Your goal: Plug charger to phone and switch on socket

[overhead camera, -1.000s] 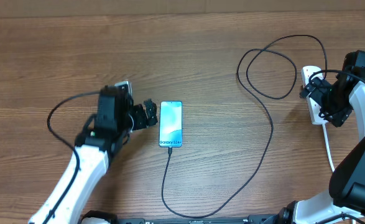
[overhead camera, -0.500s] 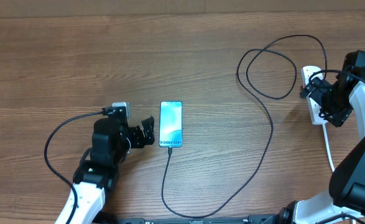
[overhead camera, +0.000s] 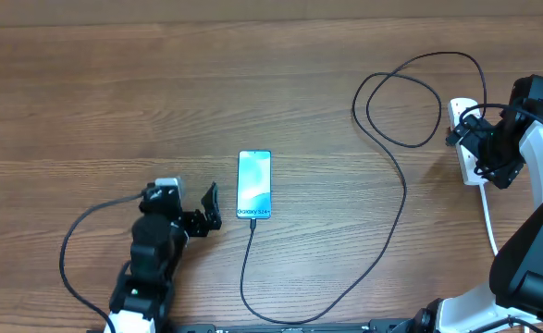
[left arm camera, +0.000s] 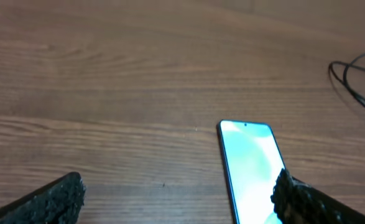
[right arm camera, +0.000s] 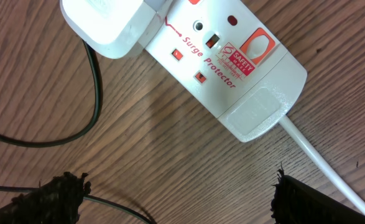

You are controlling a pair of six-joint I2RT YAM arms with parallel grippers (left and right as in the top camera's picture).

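Observation:
The phone (overhead camera: 254, 184) lies lit on the wooden table and also shows in the left wrist view (left arm camera: 252, 163). The charger's black cable (overhead camera: 403, 190) meets the phone's bottom edge, loops across the table and ends in a white plug (right arm camera: 107, 25) seated in the socket (right arm camera: 232, 65). The socket (overhead camera: 475, 174) lies at the right edge. My left gripper (overhead camera: 206, 209) is open and empty, just left of the phone, and its fingers frame bare wood in the left wrist view (left arm camera: 179, 202). My right gripper (overhead camera: 475, 148) is open over the socket, and holds nothing in the right wrist view (right arm camera: 179, 199).
The socket's white cord (overhead camera: 488, 217) runs toward the front right edge. The charger cable coils in loops (overhead camera: 410, 92) at the back right and sweeps near the table's front edge (overhead camera: 280, 319). The left arm's own black cable (overhead camera: 72, 245) trails at the front left.
My left arm has drawn back toward the front of the table, away from the phone's left side, with its gripper still open. The right arm, phone and cable have not moved.

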